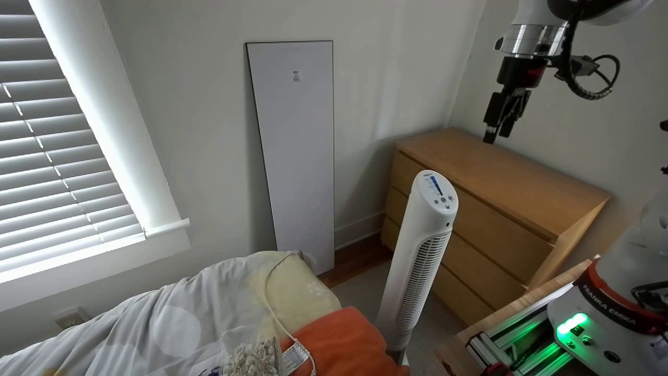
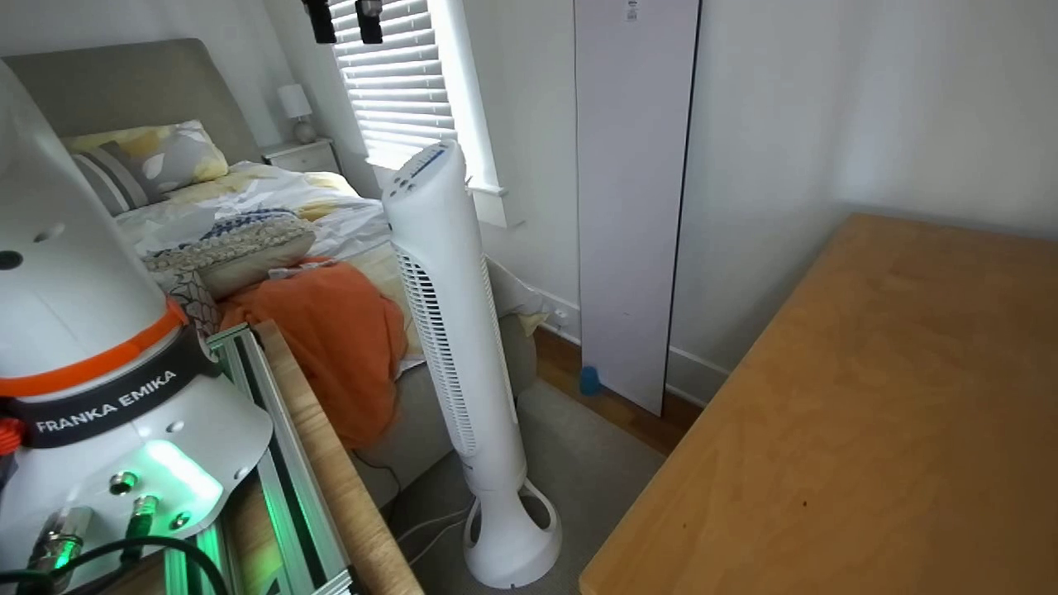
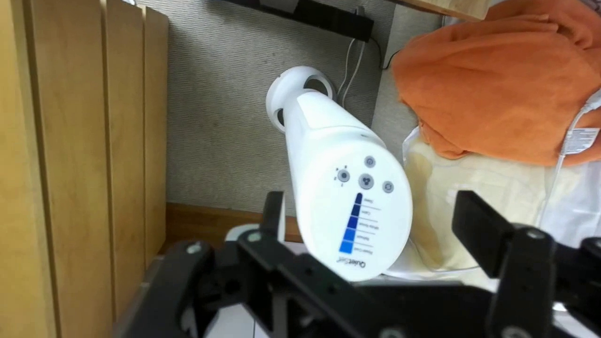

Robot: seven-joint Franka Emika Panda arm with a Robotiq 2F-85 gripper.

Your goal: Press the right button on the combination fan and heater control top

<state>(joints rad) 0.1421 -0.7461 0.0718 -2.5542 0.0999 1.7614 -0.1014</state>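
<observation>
The white tower fan and heater (image 1: 417, 256) stands on the floor, also in an exterior view (image 2: 463, 347) and the wrist view (image 3: 324, 115). Its slanted oval control top (image 3: 387, 230) has a blue strip and several round grey buttons; its print is upside down in the wrist view. The button ringed by small numbers (image 3: 343, 175) is leftmost there, but rightmost in an exterior view (image 1: 451, 198). My gripper (image 3: 372, 211) is open and empty, its fingers either side of the top in the wrist view. In an exterior view my gripper (image 1: 497, 134) hangs above the top, apart from it.
A wooden dresser (image 1: 501, 172) stands beside the tower. A bed with an orange blanket (image 2: 331, 347) is on its other side. A flat white panel (image 1: 297, 146) leans on the wall. The robot base (image 2: 124, 463) sits on a wooden stand.
</observation>
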